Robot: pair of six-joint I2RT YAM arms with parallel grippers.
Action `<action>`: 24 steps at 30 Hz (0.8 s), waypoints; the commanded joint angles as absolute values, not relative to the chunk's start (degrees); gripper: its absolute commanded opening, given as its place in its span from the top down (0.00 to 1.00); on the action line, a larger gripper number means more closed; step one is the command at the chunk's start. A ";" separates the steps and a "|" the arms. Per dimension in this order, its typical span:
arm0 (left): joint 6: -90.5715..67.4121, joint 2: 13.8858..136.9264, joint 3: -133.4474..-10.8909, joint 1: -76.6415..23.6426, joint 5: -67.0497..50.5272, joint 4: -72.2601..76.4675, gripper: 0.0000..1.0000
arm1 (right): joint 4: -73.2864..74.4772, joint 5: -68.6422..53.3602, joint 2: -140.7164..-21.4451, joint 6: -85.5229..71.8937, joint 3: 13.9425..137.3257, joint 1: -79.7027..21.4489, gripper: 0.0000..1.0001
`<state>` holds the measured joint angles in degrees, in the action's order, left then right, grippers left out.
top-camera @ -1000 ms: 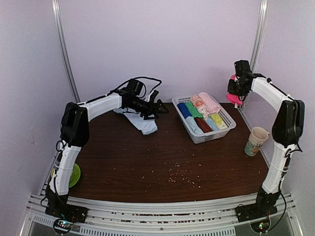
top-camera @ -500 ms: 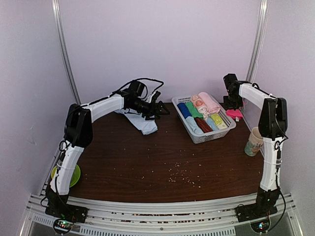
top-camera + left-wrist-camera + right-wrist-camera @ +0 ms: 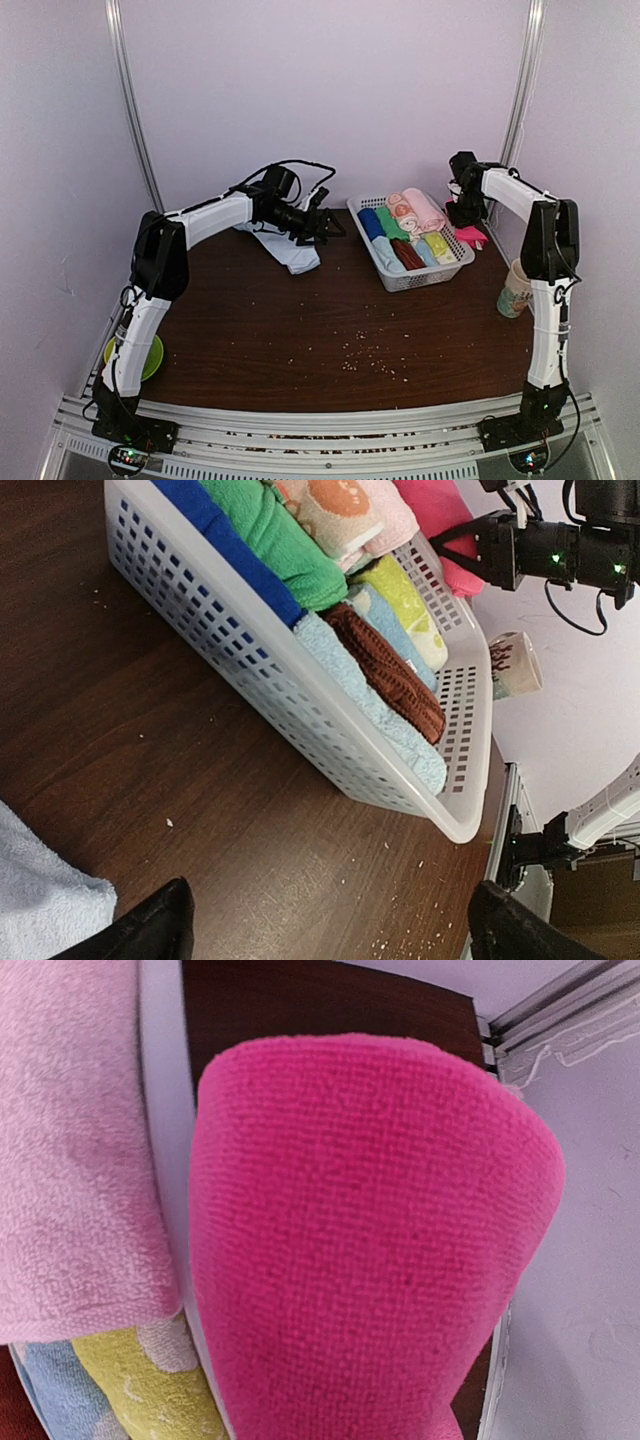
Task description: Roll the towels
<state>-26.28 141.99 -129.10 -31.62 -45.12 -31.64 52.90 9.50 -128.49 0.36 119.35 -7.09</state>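
At the far left we see a green plate (image 3: 150,357) by the left arm's base, and that arm reaches up and across the table (image 3: 300,330) with its elbow raised and its forearm nearly level. Under the forearm lies the light blue towel (image 3: 290,250), unrolled and rumpled, with its long axis running from the far left toward the near right. The left gripper (image 3: 325,225) hovers just past the towel's right edge, pointing at the basket (image 3: 410,275), its fingers (image 3: 150,930) spread wide and holding nothing. The basket holds small rolls side by side. Beyond its far right corner, the right arm stands tall and folds back down, and the right gripper (image 3: 465,215) is closed on the pink towel (image 3: 472,236). That towel is a thick roll of fuzzy magenta, its rounded end pointing toward the back wall and its side against the basket rim. A cup (image 3: 517,288) stands nearer, at the right edge.
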 commanded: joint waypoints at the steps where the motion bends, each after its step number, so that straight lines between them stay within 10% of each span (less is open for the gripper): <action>1: -23.68 139.40 -128.08 -31.93 -46.48 -32.69 0.02 | 57.28 -7.84 -126.18 3.12 112.59 -10.96 1.00; 18: -24.46 139.49 -126.70 -32.05 -33.65 -36.50 0.03 | 32.53 -14.79 -95.89 -11.51 91.49 -15.02 1.00; 24: -25.88 141.98 -130.23 -32.84 -33.31 -36.77 0.16 | 24.33 -22.52 -95.78 -15.06 90.48 -19.88 1.00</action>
